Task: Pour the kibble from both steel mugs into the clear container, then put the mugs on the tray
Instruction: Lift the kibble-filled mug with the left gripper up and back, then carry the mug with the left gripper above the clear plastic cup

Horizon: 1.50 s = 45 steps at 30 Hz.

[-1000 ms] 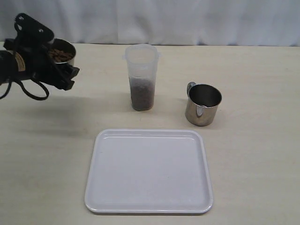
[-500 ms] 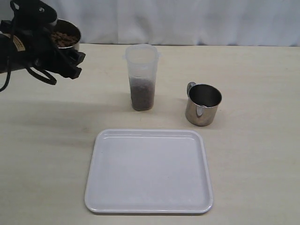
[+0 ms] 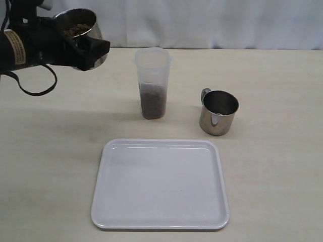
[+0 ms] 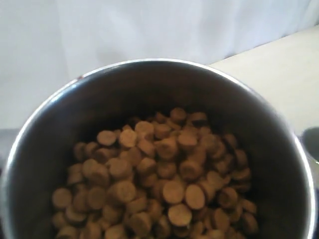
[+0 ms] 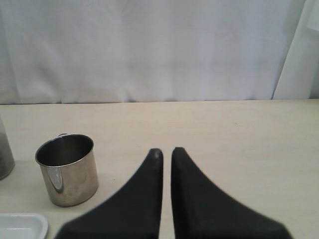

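**Kibble:** 1 portion of brown pellets (image 4: 159, 184) sat inside a steel mug (image 3: 94, 30). In the left wrist view the pile lay well below the rim. A 2nd portion (image 3: 152, 105) lay in the bottom of the clear container (image 3: 152, 65), filling under half of its height.

**Mug 1:** It was off the table, up at the far left of the exterior view, to the left of the container and apart from it. Its mouth was level with or above the container's rim. It looked slightly tilted.

**Left gripper** (image 3: 88, 50): The black jaws were spread wide around mug 1 and clamped on its wall, carrying it.

**Mug 2** (image 3: 218, 112): It was upright on the table to the right of the container and apart from it. It was empty, with its handle on the side toward the container.

**Container:** It stood upright on the table, behind the far edge of the tray.

**Tray** (image 3: 160, 184): It was white and lay flat at the near middle of the table (image 3: 272, 166), with nothing on it.

**Right gripper** (image 5: 166, 154): The 2 fingers were drawn together with only a slit between them, and they gripped nothing. It hung above the table, near mug 2 (image 5: 67, 169). It did not show in the exterior view.

**Backdrop:** A white curtain (image 5: 149, 50) hung behind the table.
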Each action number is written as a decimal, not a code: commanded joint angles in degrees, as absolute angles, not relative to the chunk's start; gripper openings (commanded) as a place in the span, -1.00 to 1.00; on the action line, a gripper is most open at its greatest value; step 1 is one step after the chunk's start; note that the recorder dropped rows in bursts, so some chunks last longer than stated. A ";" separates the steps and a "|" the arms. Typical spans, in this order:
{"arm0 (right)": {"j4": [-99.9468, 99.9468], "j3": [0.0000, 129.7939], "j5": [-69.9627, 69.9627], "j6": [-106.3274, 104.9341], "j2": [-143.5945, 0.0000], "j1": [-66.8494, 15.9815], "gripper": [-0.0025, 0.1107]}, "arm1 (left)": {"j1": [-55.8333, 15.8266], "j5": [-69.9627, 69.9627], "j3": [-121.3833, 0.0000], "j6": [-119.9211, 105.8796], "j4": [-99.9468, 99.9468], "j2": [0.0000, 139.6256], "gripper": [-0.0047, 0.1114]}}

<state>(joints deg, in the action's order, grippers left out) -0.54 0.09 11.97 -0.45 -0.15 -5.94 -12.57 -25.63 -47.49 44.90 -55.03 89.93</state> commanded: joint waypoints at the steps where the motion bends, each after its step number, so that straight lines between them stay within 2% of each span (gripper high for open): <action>1: -0.41 0.00 12.02 -0.37 0.00 -6.08 -0.87 | -8.81 -23.99 -48.24 54.64 -67.75 90.25 -0.92; 7: -0.41 0.00 12.02 -0.37 0.00 -6.08 -0.87 | -13.47 -2.23 -49.73 48.65 -67.97 89.77 -0.92; 10: -0.41 0.00 12.02 -0.37 0.00 -6.08 -0.87 | -18.30 8.27 -51.74 47.65 -70.36 89.77 -0.92; 15: -0.41 0.00 12.02 -0.37 0.00 -6.08 -0.87 | -25.45 20.98 -54.14 57.45 -83.60 89.87 -0.92; 19: -0.41 0.00 12.02 -0.37 0.00 -6.08 -0.87 | -31.55 36.44 -54.14 66.43 -95.45 91.23 -0.92; 22: -0.41 0.00 12.02 -0.37 0.00 -6.08 -0.87 | -34.11 35.30 -54.51 66.44 -96.91 92.23 -0.92; 29: -0.41 0.00 12.02 -0.37 0.00 -6.08 -0.87 | -34.20 31.99 -59.29 66.19 -96.76 95.10 -0.92; 45: -0.41 0.00 12.02 -0.37 0.00 -6.08 -0.87 | -38.74 39.25 -64.87 62.97 -99.95 102.43 -0.92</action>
<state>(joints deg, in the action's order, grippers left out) -0.54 0.09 11.97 -0.45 -0.15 -5.94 -38.58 36.70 -64.15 62.55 -98.43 102.71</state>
